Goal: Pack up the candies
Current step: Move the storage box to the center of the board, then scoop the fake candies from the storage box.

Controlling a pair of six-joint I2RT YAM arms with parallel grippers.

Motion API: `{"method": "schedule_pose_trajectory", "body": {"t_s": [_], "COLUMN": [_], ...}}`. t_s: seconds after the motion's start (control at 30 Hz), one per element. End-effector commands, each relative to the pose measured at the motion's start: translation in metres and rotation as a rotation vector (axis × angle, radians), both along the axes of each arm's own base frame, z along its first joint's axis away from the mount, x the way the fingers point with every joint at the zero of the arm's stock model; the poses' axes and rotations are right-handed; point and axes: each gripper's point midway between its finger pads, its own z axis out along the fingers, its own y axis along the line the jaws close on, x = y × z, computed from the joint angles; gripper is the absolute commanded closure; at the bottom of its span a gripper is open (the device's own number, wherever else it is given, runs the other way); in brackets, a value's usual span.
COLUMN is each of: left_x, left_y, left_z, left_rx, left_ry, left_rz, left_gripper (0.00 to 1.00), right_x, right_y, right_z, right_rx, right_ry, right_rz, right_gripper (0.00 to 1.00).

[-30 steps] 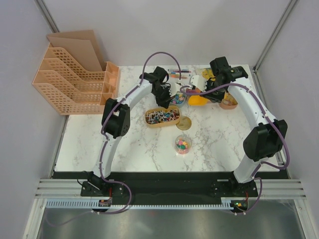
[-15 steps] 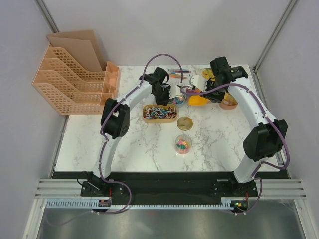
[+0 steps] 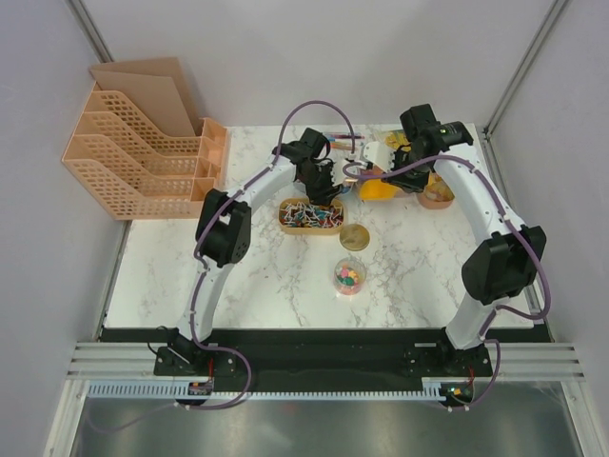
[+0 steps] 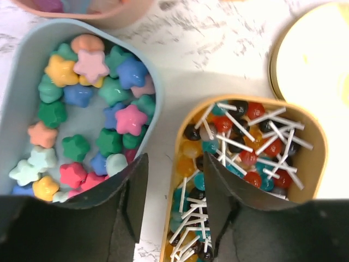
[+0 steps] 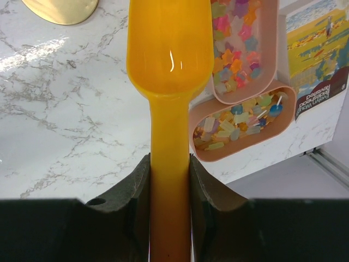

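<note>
The left claw [image 4: 175, 164] hangs spread, pinching nothing. Star candies [image 4: 92, 103], dozens of them, lie in one blue dish [image 4: 157, 95] just outside one finger, and lollipops [image 4: 245, 142] fill one tan dish [image 4: 323, 147] beneath the other. The candies look light, hard and slippery, so better scooped than pinched. The right claw [image 5: 169, 164] clamps one orange scoop [image 5: 170, 49] by its handle.

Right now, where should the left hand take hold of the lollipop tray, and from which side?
Pinch the lollipop tray's long wall facing the blue tray, from above: one finger inside, one in the gap between the trays. The wall is thin and upright, while the tray looks too wide to span. The left hand hangs open right over that wall.
</note>
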Motion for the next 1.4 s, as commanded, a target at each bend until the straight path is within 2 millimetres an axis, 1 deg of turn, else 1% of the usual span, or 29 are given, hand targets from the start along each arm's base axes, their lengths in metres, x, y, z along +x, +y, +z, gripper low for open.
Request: {"method": "schedule_pose_trajectory", "body": {"t_s": [0.0,0.03,0.1,0.13,0.17,0.2,0.23,0.27,0.3,0.33,0.37,0.4,0.43,0.47,0.5,0.53,0.57,0.6,0.63,0.67,0.7,0.73,0.8,0.83,0.93,0.97,1.07,1.17,1.37], "left_x": [0.024,0.034,0.043,0.051,0.052,0.049,0.052,0.048,0.036,0.036,0.028,0.011,0.004,-0.005,-0.023,-0.032,-0.039,-0.054,-0.056,-0.060,-0.065,-0.067,-0.065,-0.064,-0.050,-0.048,-0.036,-0.033,-0.049], "left_y": [-0.022,-0.012,0.002,0.022,0.033,0.045,0.067,0.080,0.096,0.118,0.130,0.145,0.160,0.167,0.177,0.182,0.184,0.187,0.186,0.186,0.186,0.184,0.181,0.180,0.172,0.170,0.163,0.155,0.131], "left_z": [0.066,0.082,0.103,0.124,0.131,0.125,0.125,0.144,0.119,0.113,0.119,0.088,0.079,0.068,0.048,0.039,0.032,0.020,0.016,0.011,0.005,-0.001,-0.005,-0.012,-0.012,-0.018,-0.017,-0.017,-0.024], "left_rx": [-0.165,-0.173,-0.204,-0.214,-0.217,-0.197,-0.183,-0.196,-0.151,-0.131,-0.133,-0.086,-0.074,-0.055,-0.024,-0.016,-0.012,0.002,-0.007,-0.008,-0.003,-0.007,-0.017,-0.018,-0.053,-0.058,-0.088,-0.114,-0.122], "left_ry": [-0.049,-0.075,-0.072,-0.103,-0.104,-0.089,-0.090,-0.121,-0.072,-0.066,-0.068,0.002,0.024,0.051,0.094,0.119,0.135,0.167,0.168,0.184,0.203,0.222,0.237,0.253,0.249,0.263,0.264,0.281,0.330], "left_rz": [0.137,0.195,0.289,0.347,0.384,0.410,0.453,0.470,0.494,0.537,0.556,0.575,0.604,0.617,0.630,0.637,0.641,0.642,0.640,0.647,0.650,0.651,0.657,0.659,0.664,0.672,0.677,0.662,0.595], "left_gripper": [0.47,0.47,0.47,0.46,0.46,0.46,0.46,0.48,0.49,0.50,0.57,0.63,0.73,0.97,0.98,0.98,0.98,0.98,0.98,0.98,0.98,0.98,0.98,0.98,0.98,0.98,0.98,0.98,0.98], "right_x": [0.005,0.009,0.007,0.008,0.007,0.001,0.000,-0.003,-0.010,-0.012,-0.016,-0.019,-0.021,-0.023,-0.022,-0.020,-0.020,-0.018,-0.016,-0.013,-0.013,-0.008,-0.005,-0.004,0.000,0.001,0.004,0.005,0.010], "right_y": [0.005,0.006,0.009,0.010,0.013,0.016,0.018,0.023,0.027,0.030,0.038,0.041,0.044,0.052,0.055,0.058,0.064,0.064,0.066,0.066,0.065,0.066,0.062,0.061,0.060,0.060,0.059,0.062,0.064], "right_z": [0.014,0.021,0.022,0.027,0.026,0.025,0.026,0.023,0.021,0.019,0.016,0.013,0.009,0.006,0.004,0.004,-0.001,-0.002,-0.001,-0.006,-0.008,-0.009,-0.009,-0.011,-0.012,-0.013,-0.014,-0.018,-0.026], "right_rx": [0.006,0.009,0.001,-0.006,-0.011,-0.010,-0.012,-0.016,-0.017,-0.018,-0.020,-0.026,-0.037,-0.043,-0.047,-0.058,-0.069,-0.083,-0.097,-0.135,-0.153,-0.164,-0.219,-0.243,-0.304,-0.318,-0.364,-0.392,-0.469], "right_ry": [-0.012,-0.031,-0.010,-0.022,-0.012,0.010,0.012,0.027,0.054,0.068,0.080,0.094,0.106,0.112,0.115,0.112,0.123,0.124,0.116,0.124,0.136,0.136,0.123,0.122,0.109,0.107,0.098,0.099,0.100], "right_rz": [0.040,0.046,0.076,0.096,0.116,0.135,0.157,0.178,0.196,0.211,0.233,0.244,0.254,0.268,0.270,0.266,0.269,0.265,0.267,0.266,0.262,0.254,0.244,0.247,0.236,0.240,0.238,0.239,0.266], "right_gripper": [1.00,1.00,0.99,0.99,1.00,1.00,1.00,1.00,1.00,1.00,1.00,1.00,1.00,1.00,1.00,0.99,1.00,0.99,1.00,1.00,1.00,1.00,1.00,1.00,1.00,1.00,1.00,1.00,1.00]}}
